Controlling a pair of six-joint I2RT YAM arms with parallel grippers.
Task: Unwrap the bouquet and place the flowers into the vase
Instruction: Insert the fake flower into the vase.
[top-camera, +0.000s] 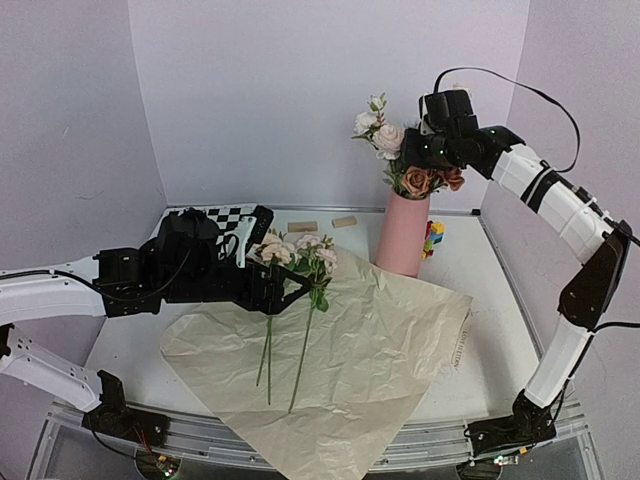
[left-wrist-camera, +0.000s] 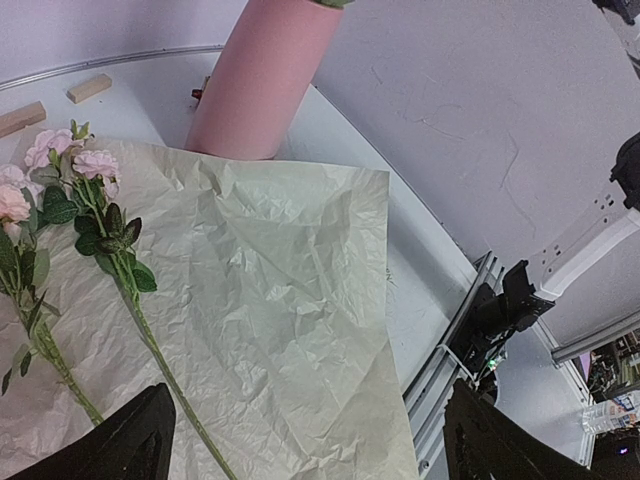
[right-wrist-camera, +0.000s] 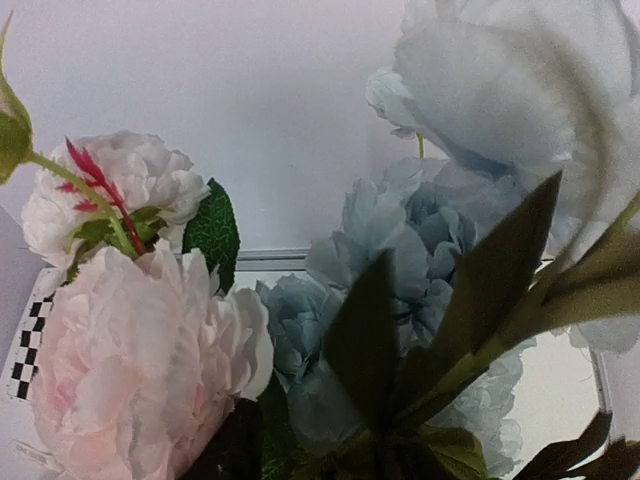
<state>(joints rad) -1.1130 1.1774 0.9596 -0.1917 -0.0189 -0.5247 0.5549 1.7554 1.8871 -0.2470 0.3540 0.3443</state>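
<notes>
- Two pink-bloomed, green-stemmed artificial flowers (top-camera: 303, 256) are laid on the crinkled tan paper sheet (top-camera: 390, 350), their stems under the left gripper (left-wrist-camera: 310, 445), which is spread wide and empty.
- Pale-blue, pink and rust blooms (top-camera: 418, 180) are stood in the tall matte pink vase (top-camera: 402, 238); the right gripper (top-camera: 425, 150) is placed among them, its grip not discernible.

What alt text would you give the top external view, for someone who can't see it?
A pink vase at the back of the table already holds several flowers, with the right arm reaching over them. In front lies the opened paper with two pink-flowered stems on it, the left arm beside their blooms.
</notes>
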